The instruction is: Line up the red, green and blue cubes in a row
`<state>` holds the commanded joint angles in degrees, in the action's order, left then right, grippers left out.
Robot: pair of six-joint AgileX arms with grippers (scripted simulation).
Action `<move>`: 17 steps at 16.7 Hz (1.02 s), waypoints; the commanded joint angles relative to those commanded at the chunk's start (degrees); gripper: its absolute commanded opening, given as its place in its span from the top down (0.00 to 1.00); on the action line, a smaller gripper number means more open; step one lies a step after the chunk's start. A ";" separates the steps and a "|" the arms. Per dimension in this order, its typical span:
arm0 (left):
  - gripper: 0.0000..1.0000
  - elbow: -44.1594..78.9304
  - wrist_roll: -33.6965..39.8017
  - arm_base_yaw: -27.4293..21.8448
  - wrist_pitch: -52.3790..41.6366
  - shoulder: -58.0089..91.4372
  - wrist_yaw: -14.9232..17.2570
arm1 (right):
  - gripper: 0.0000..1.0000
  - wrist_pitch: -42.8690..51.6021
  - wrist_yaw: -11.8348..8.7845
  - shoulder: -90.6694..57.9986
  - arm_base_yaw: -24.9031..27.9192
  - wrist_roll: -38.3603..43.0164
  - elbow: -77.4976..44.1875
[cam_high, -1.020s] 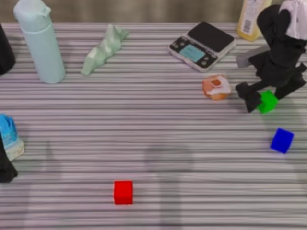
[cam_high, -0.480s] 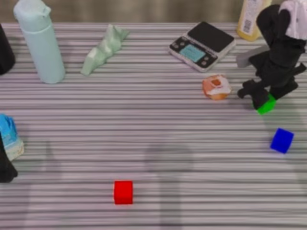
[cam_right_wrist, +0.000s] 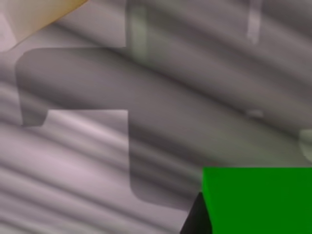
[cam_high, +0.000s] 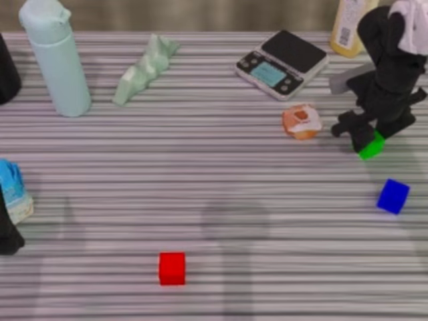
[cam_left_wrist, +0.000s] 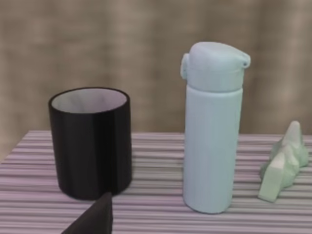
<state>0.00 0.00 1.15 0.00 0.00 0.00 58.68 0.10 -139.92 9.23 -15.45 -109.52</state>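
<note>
The green cube (cam_high: 374, 148) sits at the right of the table, partly covered by my right gripper (cam_high: 368, 136), which is shut on it. In the right wrist view the green cube (cam_right_wrist: 258, 200) fills a corner, with a dark fingertip (cam_right_wrist: 197, 220) against its side. Just in front of it, apart and untouched, lies the blue cube (cam_high: 392, 196). The red cube (cam_high: 172, 268) rests alone near the front, left of centre. My left gripper (cam_high: 8, 233) stays parked at the table's left edge; only one dark fingertip (cam_left_wrist: 95, 219) shows in its wrist view.
An orange-and-white tub (cam_high: 301, 121) stands just left of the right gripper. Behind it are a kitchen scale (cam_high: 282, 63) and a yellow bottle (cam_high: 352, 27). At the back left stand a pale bottle (cam_high: 55, 60), a crumpled green object (cam_high: 144, 67) and a black cup (cam_left_wrist: 91, 141). A blue packet (cam_high: 12, 190) lies at the left edge.
The right gripper's fingers, open around the green cube one second ago, have closed on it. The red and blue cubes and the left arm have not moved.
</note>
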 joint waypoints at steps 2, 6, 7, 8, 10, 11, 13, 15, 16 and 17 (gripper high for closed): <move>0.00 0.00 0.00 0.00 0.00 0.00 0.00 | 1.00 2.17 -0.01 0.46 0.15 -0.09 -1.82; 0.00 0.00 0.00 0.00 0.00 0.00 0.00 | 1.00 10.39 -0.05 2.36 0.33 -0.03 -7.56; 0.00 0.00 0.00 0.00 0.00 0.00 0.00 | 1.00 11.94 -0.05 2.83 0.40 -0.04 -8.73; 0.00 0.00 0.00 0.00 0.00 0.00 0.00 | 1.00 12.89 -0.04 3.21 0.45 -0.05 -9.52; 0.00 0.00 0.00 0.00 0.00 0.00 0.00 | 1.00 13.23 -0.04 3.39 0.47 -0.06 -9.82; 0.00 0.00 0.00 0.00 0.00 0.00 0.00 | 1.00 13.23 -0.04 3.39 0.47 -0.06 -9.82; 0.00 0.00 0.00 0.00 0.00 0.00 0.00 | 1.00 13.09 -0.06 3.22 0.23 0.13 -9.68; 0.00 0.00 0.00 0.00 0.00 0.00 0.00 | 1.00 12.87 -0.03 3.78 1.66 2.03 -8.89; 0.00 0.00 0.00 0.00 0.00 0.00 0.00 | 1.00 12.65 0.00 4.35 2.98 3.94 -8.08; 0.00 0.00 0.00 0.00 0.00 0.00 0.00 | 1.00 12.37 0.04 5.11 4.62 6.43 -7.03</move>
<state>0.00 0.00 1.15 0.00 0.00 0.00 71.05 0.14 -134.82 13.85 -9.02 -116.55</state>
